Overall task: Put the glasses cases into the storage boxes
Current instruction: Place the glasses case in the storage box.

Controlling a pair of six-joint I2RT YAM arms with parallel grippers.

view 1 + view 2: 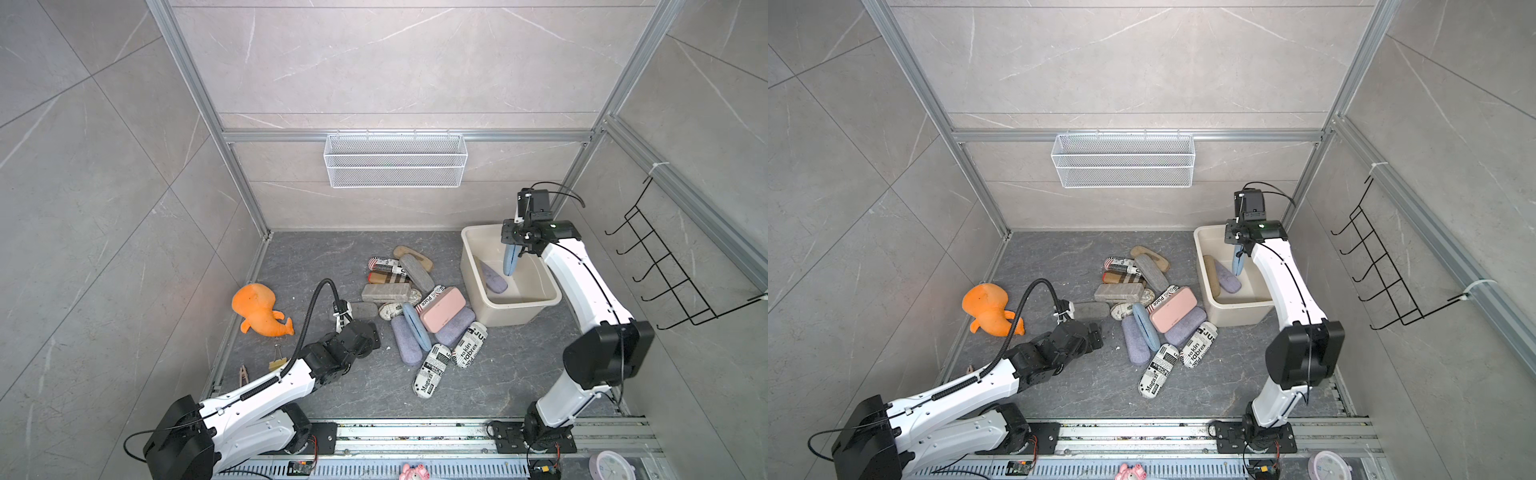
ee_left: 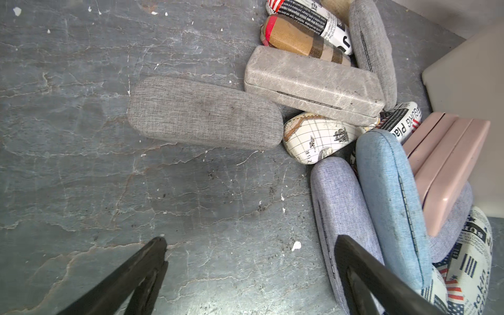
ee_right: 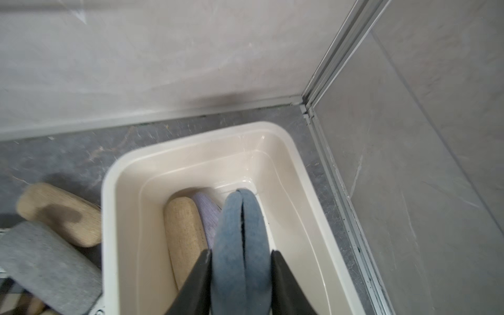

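Grey floor; right fingers (image 3: 241,261) clamp blue case (image 3: 240,245) over tub (image 3: 122,174); tan case (image 3: 185,231) inside, in wrist and top right views; left fingers (image 2: 251,242) spread, empty.

place: lab test cell | cues: aluminium frame (image 1: 232,174), tiled panels (image 1: 395,62), arm rail (image 1: 415,436)

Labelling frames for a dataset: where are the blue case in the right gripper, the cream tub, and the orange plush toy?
blue case (image 3: 240,245): right wrist view, its upper edge.
cream tub (image 1: 468,259): top view, left rim.
orange plush toy (image 1: 257,309): top view, body.
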